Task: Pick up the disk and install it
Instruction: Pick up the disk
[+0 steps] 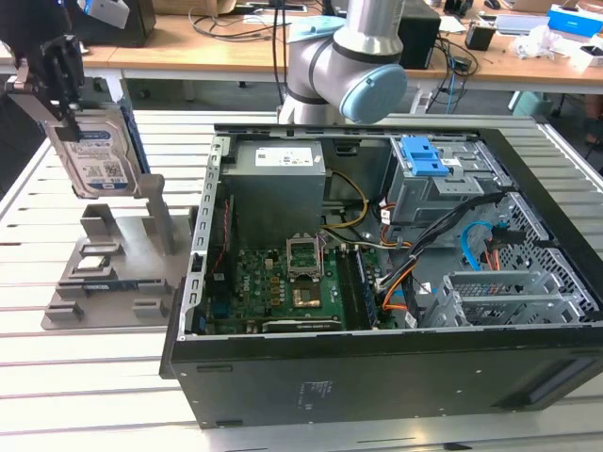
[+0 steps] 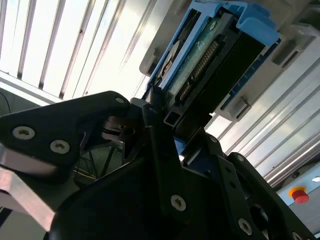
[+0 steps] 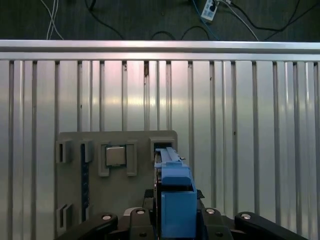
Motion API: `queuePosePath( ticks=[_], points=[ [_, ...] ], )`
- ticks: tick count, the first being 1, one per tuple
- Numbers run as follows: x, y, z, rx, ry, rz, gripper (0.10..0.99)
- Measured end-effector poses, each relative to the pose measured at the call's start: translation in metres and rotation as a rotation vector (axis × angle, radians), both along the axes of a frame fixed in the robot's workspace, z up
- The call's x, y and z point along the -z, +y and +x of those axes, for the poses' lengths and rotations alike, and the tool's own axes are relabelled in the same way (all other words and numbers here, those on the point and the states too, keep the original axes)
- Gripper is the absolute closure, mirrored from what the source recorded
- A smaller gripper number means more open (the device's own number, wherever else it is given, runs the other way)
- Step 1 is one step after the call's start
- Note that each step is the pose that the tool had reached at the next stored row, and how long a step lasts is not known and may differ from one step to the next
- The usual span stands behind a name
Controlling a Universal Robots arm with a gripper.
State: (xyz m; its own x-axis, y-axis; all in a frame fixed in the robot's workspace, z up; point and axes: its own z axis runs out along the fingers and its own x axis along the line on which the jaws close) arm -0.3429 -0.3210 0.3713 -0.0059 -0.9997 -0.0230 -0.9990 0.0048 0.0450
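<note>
claw [image 1: 64, 94] clamped on disk [image 1: 94, 155] | flat silver metal, blue rails

disk [image 1: 97, 158]: silver metal, blue plastic rails [image 3: 176, 197] | stand [image 1: 141, 282]: matt grey plastic | table [image 1: 57, 377]: ribbed metal

1. A big silver table [image 1: 94, 377] with long grooves held everything up.
2. A grey stand [image 1: 155, 282] sat flat on the table, toward the exterior view's left.
3. A black computer box [image 1: 377, 386] with its side open sat on the table too, just beside the stand, toward the exterior view's right.
</note>
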Motion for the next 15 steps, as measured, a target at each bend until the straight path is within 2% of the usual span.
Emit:
queuePosePath(
  ticks=[1,9,15],
  points=[
    [-0.0062,0.0000,0.0000,0.000,0.0000,0.000,0.718],
    [-0.0178,0.0000,0.0000,0.000,0.0000,0.000,0.718],
    [-0.0317,0.0000,0.0000,0.000,0.0000,0.000,0.718]
  ],
)
